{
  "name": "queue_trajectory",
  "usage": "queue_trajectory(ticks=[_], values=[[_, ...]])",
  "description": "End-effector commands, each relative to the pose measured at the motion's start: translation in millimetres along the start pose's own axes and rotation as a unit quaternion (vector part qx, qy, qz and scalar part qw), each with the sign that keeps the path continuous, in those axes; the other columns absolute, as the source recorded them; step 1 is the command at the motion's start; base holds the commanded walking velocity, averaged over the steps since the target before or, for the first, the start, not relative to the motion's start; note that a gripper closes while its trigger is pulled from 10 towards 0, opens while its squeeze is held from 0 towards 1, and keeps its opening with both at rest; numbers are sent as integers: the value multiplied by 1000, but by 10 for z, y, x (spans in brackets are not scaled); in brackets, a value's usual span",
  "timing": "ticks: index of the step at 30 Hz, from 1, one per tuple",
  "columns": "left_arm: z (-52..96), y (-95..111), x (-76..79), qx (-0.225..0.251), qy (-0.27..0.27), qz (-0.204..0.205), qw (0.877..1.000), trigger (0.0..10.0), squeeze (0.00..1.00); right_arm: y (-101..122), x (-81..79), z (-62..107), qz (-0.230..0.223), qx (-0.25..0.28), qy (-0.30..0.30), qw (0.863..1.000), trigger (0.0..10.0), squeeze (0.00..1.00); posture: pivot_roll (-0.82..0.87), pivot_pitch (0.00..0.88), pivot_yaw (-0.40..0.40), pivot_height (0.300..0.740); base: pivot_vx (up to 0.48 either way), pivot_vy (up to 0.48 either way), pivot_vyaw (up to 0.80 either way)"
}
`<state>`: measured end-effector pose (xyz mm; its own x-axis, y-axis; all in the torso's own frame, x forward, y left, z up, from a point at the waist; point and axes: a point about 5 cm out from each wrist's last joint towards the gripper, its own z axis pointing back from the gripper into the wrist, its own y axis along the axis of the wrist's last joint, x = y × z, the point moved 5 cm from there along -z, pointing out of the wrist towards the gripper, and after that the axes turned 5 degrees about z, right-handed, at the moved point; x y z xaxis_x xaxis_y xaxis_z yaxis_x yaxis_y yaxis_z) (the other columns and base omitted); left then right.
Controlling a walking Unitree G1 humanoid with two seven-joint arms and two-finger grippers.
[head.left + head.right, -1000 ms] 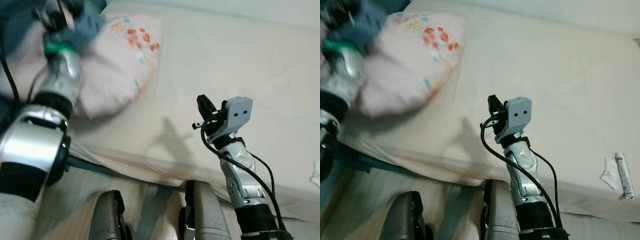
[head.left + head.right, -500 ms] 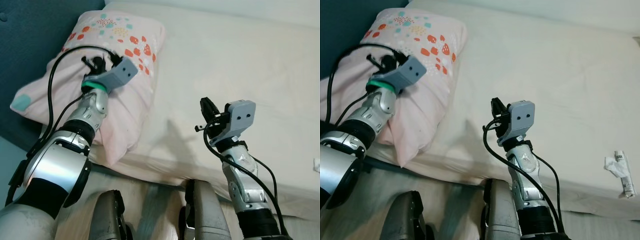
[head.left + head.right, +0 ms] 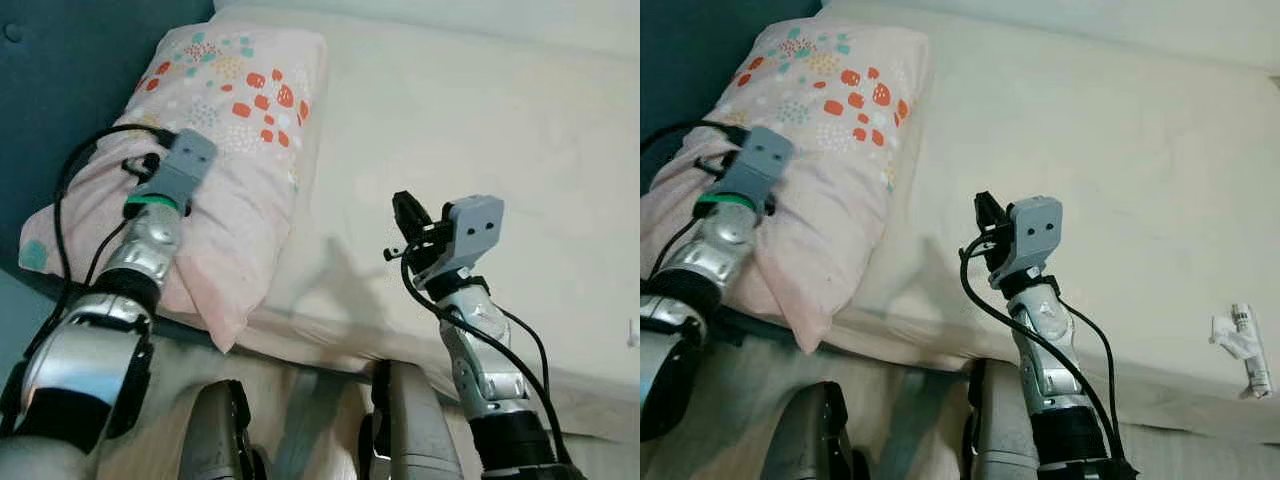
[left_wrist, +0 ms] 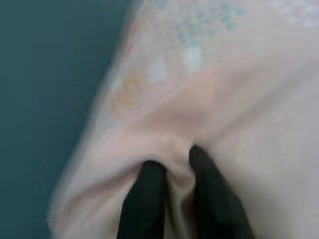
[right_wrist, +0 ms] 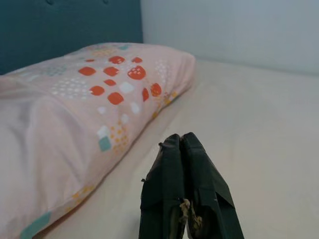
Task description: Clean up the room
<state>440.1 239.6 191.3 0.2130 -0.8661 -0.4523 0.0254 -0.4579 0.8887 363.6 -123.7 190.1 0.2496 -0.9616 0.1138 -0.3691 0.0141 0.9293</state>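
Left wrist view: I see my left claw (image 4: 175, 167) pinching a soft fold of the pale pink pillow with orange and teal spots (image 3: 235, 130), its two black fingers (image 4: 144, 199) closed on the bunched fabric; the print here is blurred and washed out, and the fingers' bases are cut off by the frame edge. Beside the pillow in this view lies the dark teal padded headboard (image 4: 50, 89), smooth and featureless.

In the eye views the left claw's tips are hidden behind the grey wrist camera housing (image 3: 182, 165). The pillow lies plump and wrinkled at the head of the cream-sheeted bed (image 3: 480, 110), against the headboard, one corner overhanging the mattress edge.

My right claw (image 5: 180, 144) hovers over the bare sheet near the front edge, apart from the pillow, with its fingers pressed together and holding nothing.

At the bed's right front edge sit a crumpled white tissue (image 3: 1228, 335) and a small white tube (image 3: 1250, 350), whose markings are too small to read.
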Motion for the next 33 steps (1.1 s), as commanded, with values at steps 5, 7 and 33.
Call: queue_trajectory(ticks=[5,7,33], values=[[408,76,-17,37,-105,109,988,10000,0,-157,79,90,-2,-35,-9,999,10000,0,11,187,43,590,0,0,0],[560,311,-36,89,-121,161,975,10000,0,-144,82,74,-8,-30,-9,999,10000,0,20,181,36,595,0,0,0],[1025,977,705,156,-242,269,919,10000,0,4,149,0,-14,5,-22,1000,10000,0,-8,128,32,715,0,0,0]])
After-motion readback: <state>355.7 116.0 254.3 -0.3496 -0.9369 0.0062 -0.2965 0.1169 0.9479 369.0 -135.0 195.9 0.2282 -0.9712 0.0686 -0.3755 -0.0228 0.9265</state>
